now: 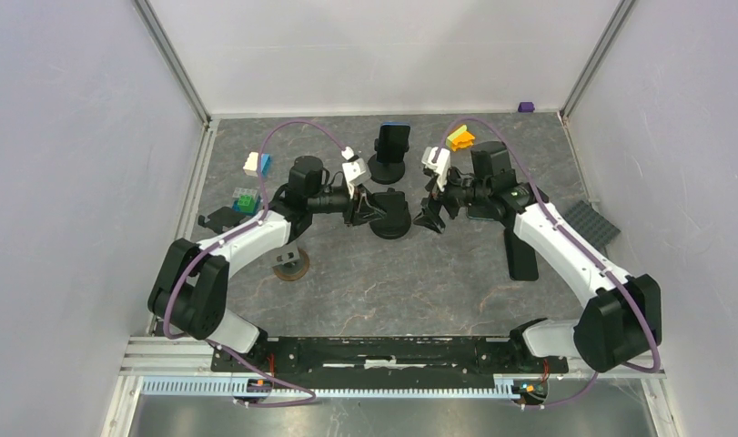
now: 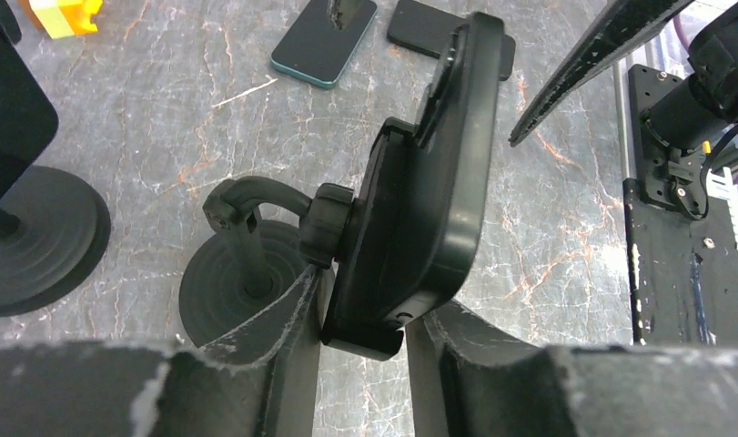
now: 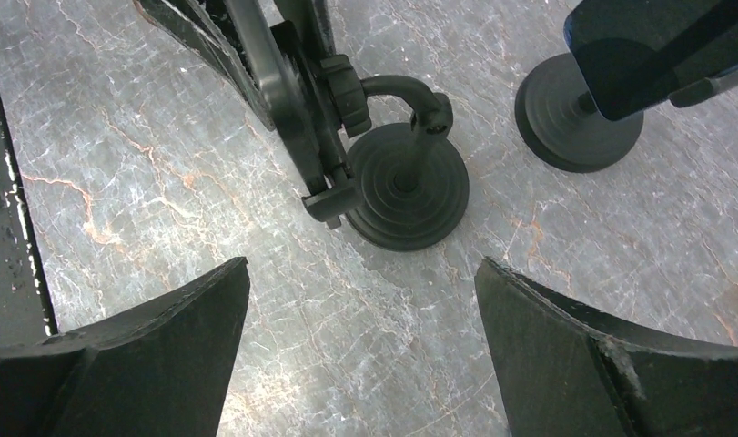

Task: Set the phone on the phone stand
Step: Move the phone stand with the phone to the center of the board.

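An empty black phone stand (image 1: 389,217) sits mid-table on its round base (image 2: 233,291). Its tilted cradle (image 2: 429,200) stands between my left gripper's fingers, which press both sides of its lower end; the left gripper (image 2: 365,300) is shut on it. A teal-edged phone (image 2: 324,41) lies flat on the table beyond, and a black phone (image 2: 438,32) lies beside it. My right gripper (image 3: 361,264) hangs open over bare table just right of the stand (image 3: 406,182), holding nothing.
A second stand (image 1: 389,150) at the back holds a phone (image 3: 656,45). Toy blocks (image 1: 257,164) lie back left, an orange-yellow block (image 1: 460,138) back right, a grey studded plate (image 1: 591,225) at the right and a small round disc (image 1: 291,266) by the left arm.
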`<action>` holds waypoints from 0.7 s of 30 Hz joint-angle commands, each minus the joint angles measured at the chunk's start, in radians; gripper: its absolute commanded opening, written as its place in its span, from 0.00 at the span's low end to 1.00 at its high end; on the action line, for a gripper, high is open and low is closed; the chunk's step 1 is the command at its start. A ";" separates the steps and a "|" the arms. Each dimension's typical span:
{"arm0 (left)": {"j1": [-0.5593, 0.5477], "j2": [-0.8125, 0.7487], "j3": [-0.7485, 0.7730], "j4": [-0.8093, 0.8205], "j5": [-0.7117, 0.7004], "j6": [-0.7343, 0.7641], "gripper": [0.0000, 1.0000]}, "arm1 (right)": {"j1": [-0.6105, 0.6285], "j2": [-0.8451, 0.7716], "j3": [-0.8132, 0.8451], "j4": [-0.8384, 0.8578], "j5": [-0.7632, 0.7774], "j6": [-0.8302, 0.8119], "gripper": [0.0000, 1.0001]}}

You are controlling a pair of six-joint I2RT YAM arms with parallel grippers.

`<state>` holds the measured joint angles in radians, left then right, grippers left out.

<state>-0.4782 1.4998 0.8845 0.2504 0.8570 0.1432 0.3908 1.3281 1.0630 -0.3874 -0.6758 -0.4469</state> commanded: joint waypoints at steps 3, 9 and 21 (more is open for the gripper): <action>-0.003 -0.003 0.033 0.077 0.038 0.010 0.22 | -0.024 -0.047 -0.015 -0.004 -0.003 -0.012 0.98; 0.012 -0.049 0.025 0.075 -0.002 0.014 0.02 | -0.034 -0.054 -0.016 -0.008 -0.011 -0.012 0.98; 0.160 -0.185 0.057 -0.127 -0.077 0.163 0.02 | -0.046 -0.043 -0.009 -0.009 -0.029 -0.022 0.98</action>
<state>-0.3737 1.3949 0.8894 0.1211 0.8146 0.2192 0.3511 1.3003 1.0496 -0.4065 -0.6800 -0.4541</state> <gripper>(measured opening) 0.425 0.979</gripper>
